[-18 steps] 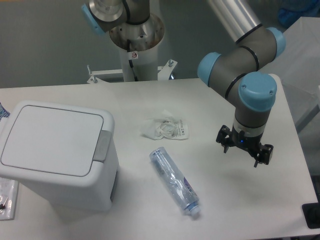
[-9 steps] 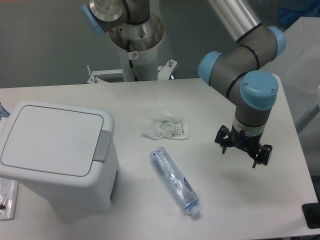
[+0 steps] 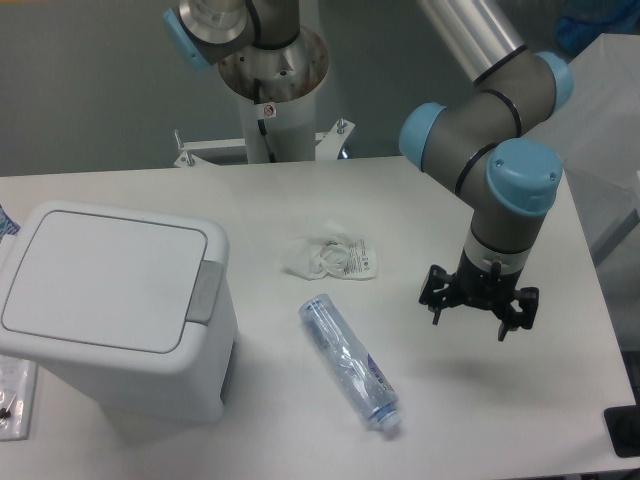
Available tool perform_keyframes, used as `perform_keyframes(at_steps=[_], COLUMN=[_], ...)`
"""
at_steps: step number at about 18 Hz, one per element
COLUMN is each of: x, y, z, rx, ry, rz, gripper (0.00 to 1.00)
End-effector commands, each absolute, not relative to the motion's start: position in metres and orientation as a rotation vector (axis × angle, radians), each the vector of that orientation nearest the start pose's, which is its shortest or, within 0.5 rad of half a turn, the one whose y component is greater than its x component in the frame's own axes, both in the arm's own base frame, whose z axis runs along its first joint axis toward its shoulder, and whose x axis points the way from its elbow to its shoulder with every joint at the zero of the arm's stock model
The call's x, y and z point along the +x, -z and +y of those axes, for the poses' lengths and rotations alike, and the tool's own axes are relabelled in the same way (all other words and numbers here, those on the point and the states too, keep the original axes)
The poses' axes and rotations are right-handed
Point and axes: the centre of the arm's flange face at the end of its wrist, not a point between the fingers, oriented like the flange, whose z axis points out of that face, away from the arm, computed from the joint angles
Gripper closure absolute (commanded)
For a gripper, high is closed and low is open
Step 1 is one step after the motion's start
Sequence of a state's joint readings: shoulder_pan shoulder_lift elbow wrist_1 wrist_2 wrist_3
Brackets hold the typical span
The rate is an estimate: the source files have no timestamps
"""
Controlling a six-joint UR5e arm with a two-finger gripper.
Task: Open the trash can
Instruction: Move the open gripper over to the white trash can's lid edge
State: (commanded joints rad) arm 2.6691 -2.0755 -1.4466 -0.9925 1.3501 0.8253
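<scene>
The trash can (image 3: 115, 310) is a large white boxy bin at the left of the table. Its flat lid (image 3: 100, 275) lies shut, with a grey push-button tab (image 3: 208, 290) on the right edge. My gripper (image 3: 478, 312) hangs over the right part of the table, far to the right of the bin. Its two black fingers (image 3: 434, 298) are spread wide apart and hold nothing.
A clear plastic bottle (image 3: 348, 362) lies on its side between the bin and my gripper. A crumpled white wrapper (image 3: 330, 257) sits behind it. The table's right edge is close to the gripper. A dark object (image 3: 622, 430) shows at the lower right corner.
The gripper has turned at the wrist and shifted slightly left and down. The bin, bottle and wrapper have not moved.
</scene>
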Motion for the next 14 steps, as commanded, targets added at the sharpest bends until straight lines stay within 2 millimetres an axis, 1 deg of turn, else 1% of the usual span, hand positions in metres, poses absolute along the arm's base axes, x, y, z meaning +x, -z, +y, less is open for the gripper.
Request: perform_keyframes(at_steps=[3,6,8,9,11,14], x=[-0.546,-0.55,-0.544,-0.54,-0.52,-0.491], y=[-0.326,-0.356,-0.378,-0.387,-0.431,-0.453], z=[0.452,0.463,0.476,0.482,0.495,0.524], rx=[-2.75,-2.647,-2.558,-2.513,-2.429,-2.399], ry=[-0.002,0.033,0.089,0.13,0.146,0.169], rz=[-0.437,-0.534,-0.59,-0.624,-0.669,-0.675], gripper=[0.0,0.0,0.0,0.0,0.0,0.0])
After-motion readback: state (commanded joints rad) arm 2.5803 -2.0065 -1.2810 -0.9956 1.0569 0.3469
